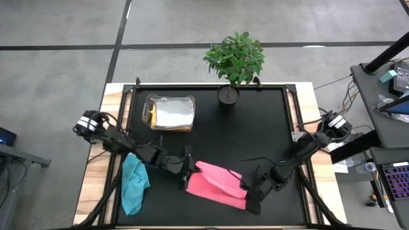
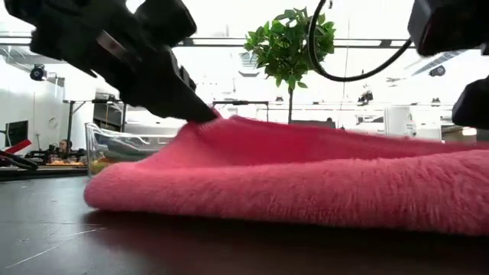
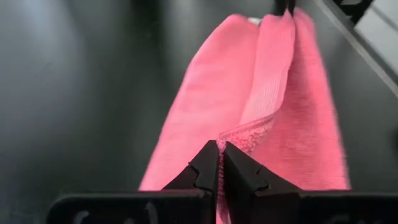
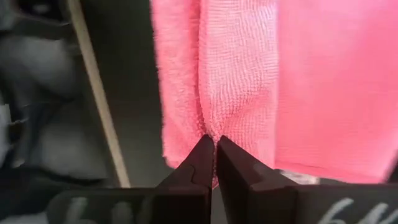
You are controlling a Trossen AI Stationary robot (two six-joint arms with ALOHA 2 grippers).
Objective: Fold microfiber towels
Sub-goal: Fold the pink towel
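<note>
Pink microfiber towel (image 2: 306, 179) is lying on the black table (image 1: 255, 121), each end clamped: left gripper (image 1: 186, 167) and right gripper (image 1: 249, 191) are pinching opposite edges, probably for folding it over.

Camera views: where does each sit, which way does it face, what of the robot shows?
High: above the table, straight down; both arms, pink towel, teal towel, clear box, plant.
Low: table height, level across; arms from above, pink towel.
Left wrist: past left gripper, shut on pink towel.
Right wrist: past right gripper, shut on pink towel.
Shared: all four show the pink towel; high and low share the plant.
</note>
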